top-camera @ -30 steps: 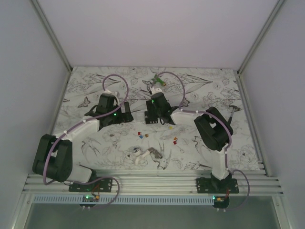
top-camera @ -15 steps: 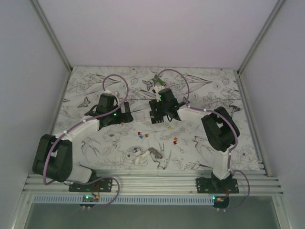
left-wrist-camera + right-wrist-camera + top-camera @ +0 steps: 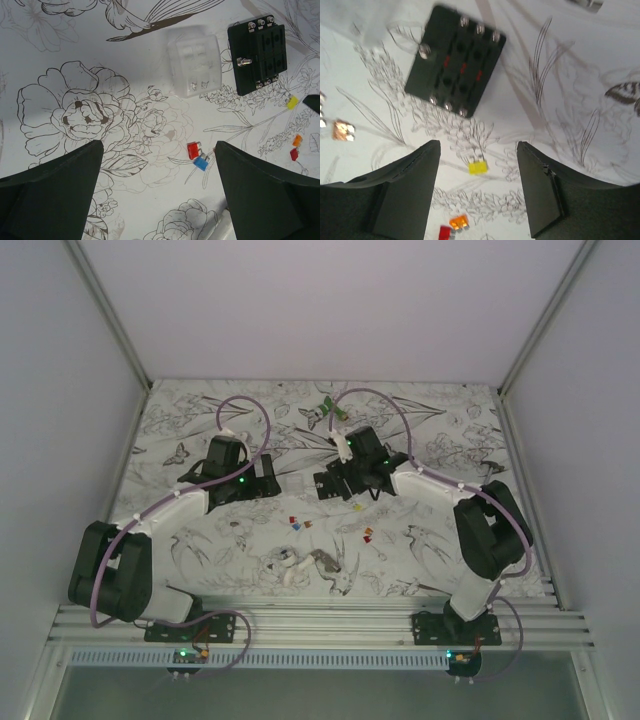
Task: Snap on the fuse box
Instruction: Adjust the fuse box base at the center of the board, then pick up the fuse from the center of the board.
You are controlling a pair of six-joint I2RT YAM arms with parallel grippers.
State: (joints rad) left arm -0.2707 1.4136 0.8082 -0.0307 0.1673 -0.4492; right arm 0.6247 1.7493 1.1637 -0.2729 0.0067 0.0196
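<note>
The fuse box is a black square block with slots and screws on top, and it lies flat on the flower-print table. It also shows in the left wrist view as the fuse box and from above as the fuse box. Beside it lies a clear plastic cover, apart from the box. My right gripper is open just short of the box, empty, with a yellow fuse on the table below its gap. My left gripper is wide open and empty, left of the cover.
Red and blue fuses lie near my left gripper's right finger. Orange and red fuses lie near my right gripper. A white-and-grey clump of parts sits toward the front, and a green object is at the back.
My right arm has swung to the right and its gripper has drawn back from over the fuse box with its jaws wider apart. The left arm has not moved.
</note>
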